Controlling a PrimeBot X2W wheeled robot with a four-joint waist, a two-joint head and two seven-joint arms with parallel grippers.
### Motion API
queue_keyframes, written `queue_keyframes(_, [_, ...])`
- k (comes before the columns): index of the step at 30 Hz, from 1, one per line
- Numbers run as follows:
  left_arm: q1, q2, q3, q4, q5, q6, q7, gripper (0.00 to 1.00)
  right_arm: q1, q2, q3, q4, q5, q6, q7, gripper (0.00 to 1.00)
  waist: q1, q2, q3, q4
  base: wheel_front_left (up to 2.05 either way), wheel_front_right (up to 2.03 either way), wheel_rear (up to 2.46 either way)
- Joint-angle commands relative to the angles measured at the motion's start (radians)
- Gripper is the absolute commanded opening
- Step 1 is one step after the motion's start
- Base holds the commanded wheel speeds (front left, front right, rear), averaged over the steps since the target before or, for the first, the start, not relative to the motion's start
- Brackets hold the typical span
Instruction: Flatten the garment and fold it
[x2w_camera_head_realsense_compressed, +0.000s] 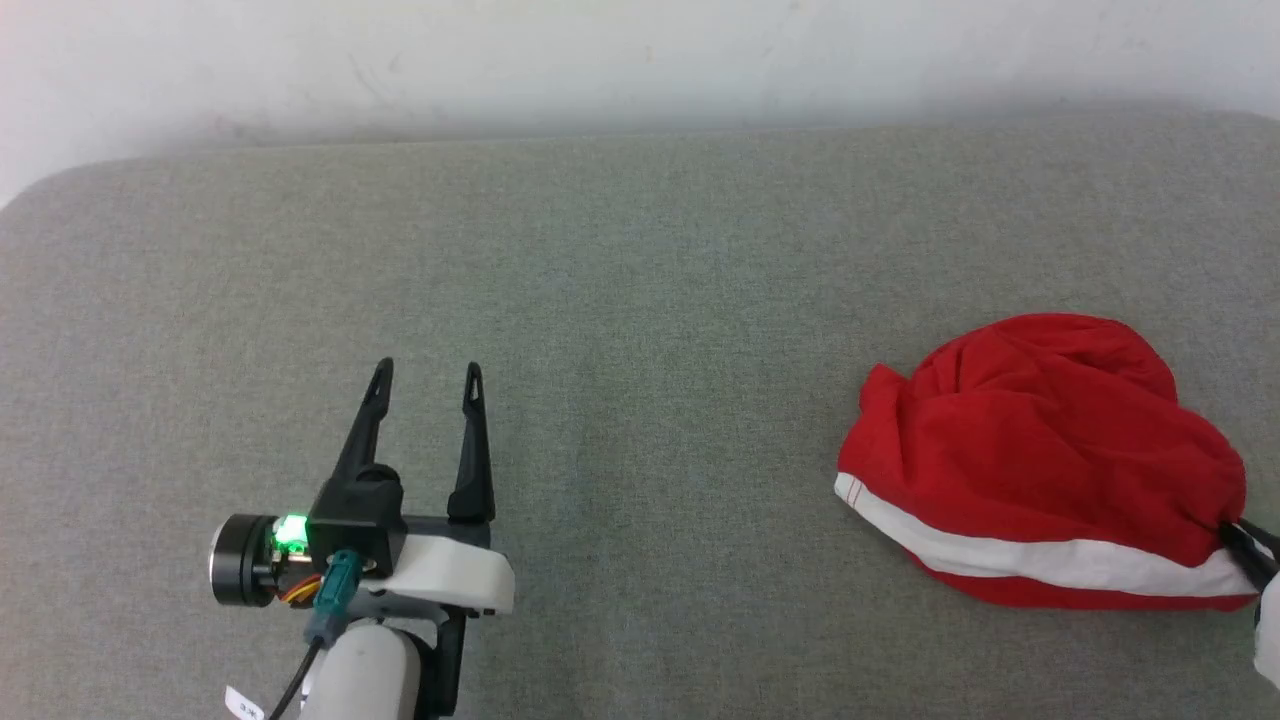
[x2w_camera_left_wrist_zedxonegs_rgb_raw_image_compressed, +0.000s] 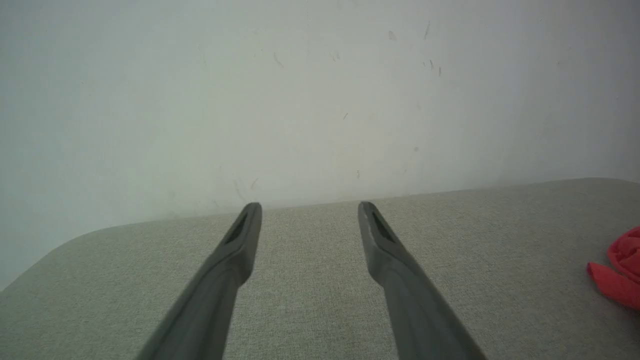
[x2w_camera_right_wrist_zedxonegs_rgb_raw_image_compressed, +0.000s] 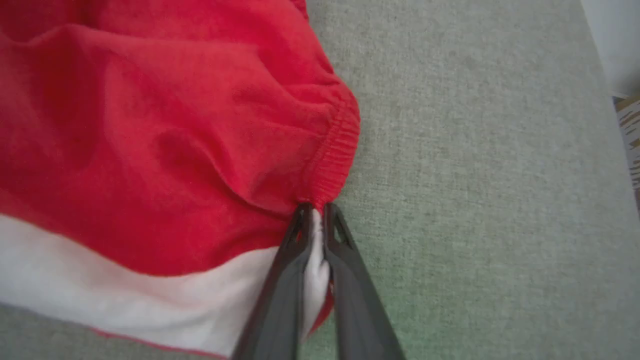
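We hold our left gripper (x2w_camera_head_realsense_compressed: 428, 372) with its fingers (x2w_camera_head_realsense_compressed: 472, 440) spread apart and pointing ahead, while our right gripper (x2w_camera_right_wrist_zedxonegs_rgb_raw_image_compressed: 316, 212) pinches tight on the garment (x2w_camera_right_wrist_zedxonegs_rgb_raw_image_compressed: 150, 125).

The garment (x2w_camera_head_realsense_compressed: 1040, 450), bright red with a white band along its near edge, is shown crumpled. It is heaped at the right.

The garment (x2w_camera_head_realsense_compressed: 1040, 450) lies on the pad (x2w_camera_head_realsense_compressed: 640, 300), toward its right side and well apart from the left gripper (x2w_camera_head_realsense_compressed: 428, 372). That gripper is over the pad's near left part, its fingers spread and pointing toward the wall (x2w_camera_head_realsense_compressed: 640, 60) behind the pad. The right gripper (x2w_camera_right_wrist_zedxonegs_rgb_raw_image_compressed: 315, 209) is at the garment's near right corner, its fingers clamped on the cloth there.
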Motion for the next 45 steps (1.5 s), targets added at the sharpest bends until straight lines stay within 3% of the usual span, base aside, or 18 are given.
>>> queue_keyframes(1, [0.002,0.002,-0.002,0.003,0.012,-0.005,-0.005,1.0,0.004,0.017,-0.009,0.005,0.001,-0.001,-0.015,0.13,0.0,0.0,-0.006,0.001,0.0,0.0,0.0])
queue_keyframes(2, [0.005,0.003,-0.002,0.005,0.012,-0.005,-0.005,1.0,-0.002,0.021,-0.025,0.013,0.002,-0.001,-0.037,0.94,0.0,0.0,-0.011,0.002,0.0,0.0,0.0])
queue_keyframes(3, [0.006,0.004,-0.003,0.006,0.013,-0.005,-0.005,1.0,-0.014,0.019,-0.045,0.024,-0.007,-0.001,-0.061,1.0,0.0,0.0,-0.016,0.002,0.0,0.0,0.0])
queue_keyframes(7, [0.006,0.012,-0.006,0.005,0.017,-0.008,-0.005,1.0,-0.067,0.009,-0.148,0.02,-0.088,-0.001,-0.117,1.0,0.0,0.0,-0.039,0.0,0.0,0.0,0.0])
queue_keyframes(12, [-0.007,0.026,-0.014,-0.007,0.021,-0.018,-0.005,1.0,-0.072,0.022,-0.461,-0.157,-0.268,-0.001,-0.12,1.0,0.0,0.0,-0.059,-0.009,0.0,0.0,0.0])
queue_keyframes(14, [-0.021,0.033,-0.022,-0.008,0.023,-0.028,-0.005,1.0,-0.028,0.076,-0.63,-0.268,-0.372,-0.001,-0.12,1.0,0.0,0.0,-0.061,-0.01,0.0,0.0,0.0])
queue_keyframes(17, [-0.053,0.04,-0.037,-0.006,0.026,-0.042,-0.005,1.0,0.084,0.213,-0.86,-0.471,-0.523,-0.001,-0.12,1.0,0.0,0.0,-0.063,-0.005,0.0,0.0,0.0])
queue_keyframes(21, [-0.105,0.041,-0.061,-0.002,0.027,-0.063,-0.005,1.0,0.22,0.404,-1.03,-0.718,-0.694,-0.001,-0.12,1.0,0.0,0.0,-0.059,-0.002,0.0,0.0,0.0])
queue_keyframes(26, [-0.163,0.038,-0.116,0.06,0.029,-0.111,-0.005,1.0,0.305,0.56,-1.111,-0.918,-0.795,-0.001,-0.12,1.0,0.0,0.0,-0.048,-0.01,0.0,0.0,0.0])
queue_keyframes(32, [-0.255,0.019,-0.239,0.208,0.051,-0.188,-0.005,1.0,0.349,0.673,-1.143,-1.025,-0.84,-0.001,-0.12,1.0,0.0,0.0,-0.03,-0.03,0.0,0.0,0.0])
queue_keyframes(41, [-0.423,-0.011,-0.487,0.407,0.007,-0.243,0.141,1.0,0.384,0.719,-1.145,-1.042,-0.857,-0.001,-0.12,1.0,0.0,0.0,0.022,-0.067,0.0,0.0,0.0])
queue_keyframes(45, [-0.516,-0.014,-0.663,0.459,-0.109,-0.244,0.285,1.0,0.368,0.725,-1.137,-1.045,-0.869,-0.001,-0.12,1.0,0.0,0.0,0.063,-0.086,0.0,0.0,0.0])
